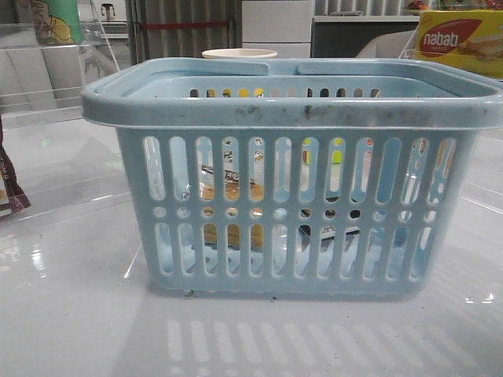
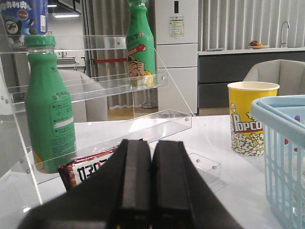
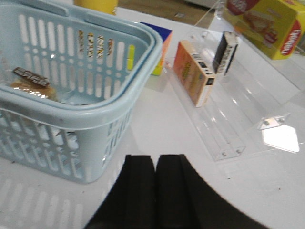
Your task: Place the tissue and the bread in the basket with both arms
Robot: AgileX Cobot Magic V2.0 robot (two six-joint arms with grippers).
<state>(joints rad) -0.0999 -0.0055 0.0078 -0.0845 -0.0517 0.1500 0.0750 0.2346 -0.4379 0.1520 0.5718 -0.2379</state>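
The light-blue basket [image 1: 291,110] stands in the middle of the table. Through its slots I see the golden-brown bread [image 1: 211,234] in clear wrap on the left of its floor. A dark and whitish tissue pack [image 1: 327,232] lies low on the right. The right wrist view shows the basket [image 3: 95,117] and the bread [image 3: 29,83] with its dark label band inside; the tissue is hidden there. My right gripper [image 3: 156,160] is shut and empty, just outside the basket's corner. My left gripper [image 2: 151,143] is shut and empty, with the basket [image 2: 281,119] off to one side. Neither gripper shows in the front view.
A yellow popcorn cup [image 2: 251,119] stands behind the basket. Clear acrylic shelves hold green bottles [image 2: 47,105] and a dark snack bag [image 2: 86,167] by the left gripper. Another shelf holds an orange box [image 3: 194,71] and the yellow nabati box [image 3: 271,24]. A coloured cube [image 3: 159,40] sits by the basket.
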